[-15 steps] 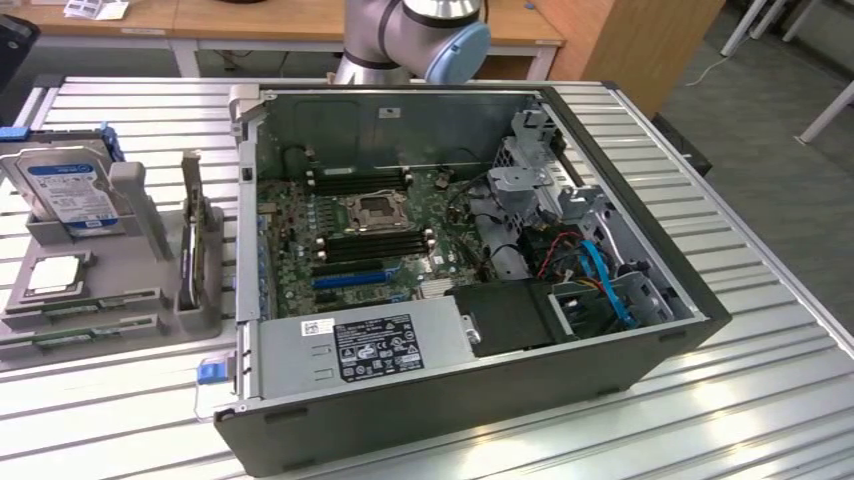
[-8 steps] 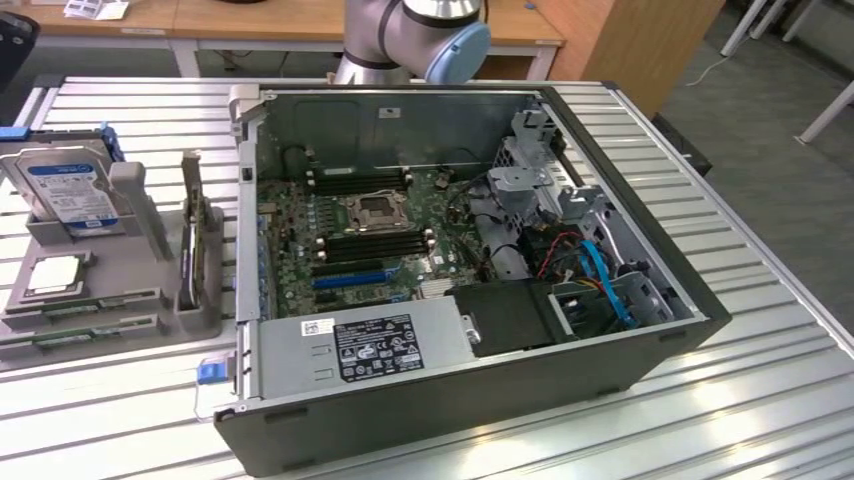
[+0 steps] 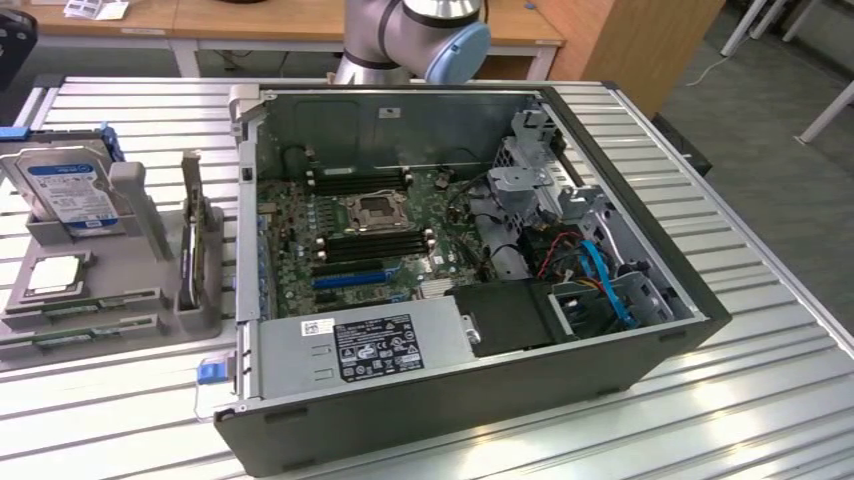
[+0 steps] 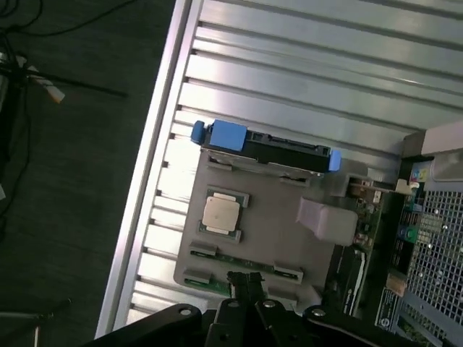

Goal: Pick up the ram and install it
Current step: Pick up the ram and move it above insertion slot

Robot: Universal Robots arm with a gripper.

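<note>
Two green ram sticks stand on edge in slots at the near end of a grey holder (image 3: 134,300) on the exterior view's left, one (image 3: 83,303) just behind the other (image 3: 74,338). In the wrist view the same sticks, one (image 4: 242,259) and the other (image 4: 206,283), lie directly below my gripper (image 4: 246,283). The gripper hovers above them, shut, with nothing between its black fingertips. The open computer case (image 3: 641,360) holds the motherboard, whose black memory slots (image 3: 376,245) flank the processor socket (image 3: 370,208).
The holder also carries a blue-labelled hard drive (image 3: 67,190), a processor chip (image 4: 221,213) and an upright card (image 3: 194,250). The arm's joint (image 3: 427,30) rises behind the case. The slatted metal table (image 3: 747,400) ends close to the holder, with dark floor (image 4: 72,181) beyond.
</note>
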